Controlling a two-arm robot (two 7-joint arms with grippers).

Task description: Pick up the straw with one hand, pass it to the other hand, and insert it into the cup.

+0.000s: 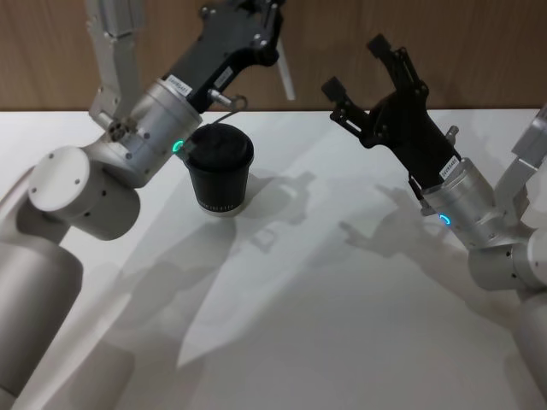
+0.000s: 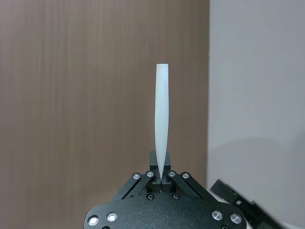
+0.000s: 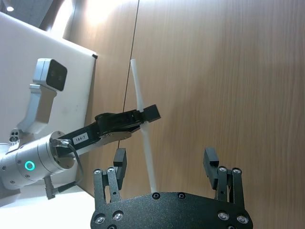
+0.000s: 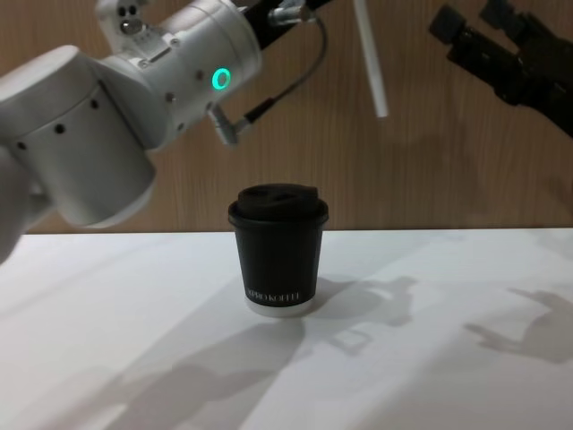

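One straw (image 2: 162,119) in tight left hand (image 2: 162,175); right hand (image 1: 354,65) agape

We see the white table (image 1: 342,325) bare in front of the cup (image 1: 220,179) and to its right, so a gripper could sweep low there and meet nothing. The cup stands toward the table's far edge, and the wooden wall (image 1: 487,51) behind it closes off that side. The left arm's silver wrist (image 1: 145,128) crowds the air up and left of the lid (image 1: 220,147); the lid's right side lies clear from above. The left gripper (image 2: 161,177) pinches the straw (image 1: 286,79) high, its lower end hanging free above and right of the lid. Between the straw and the right gripper (image 1: 355,67), whose fingers (image 1: 379,44) stand spread, we find a gap of empty air.
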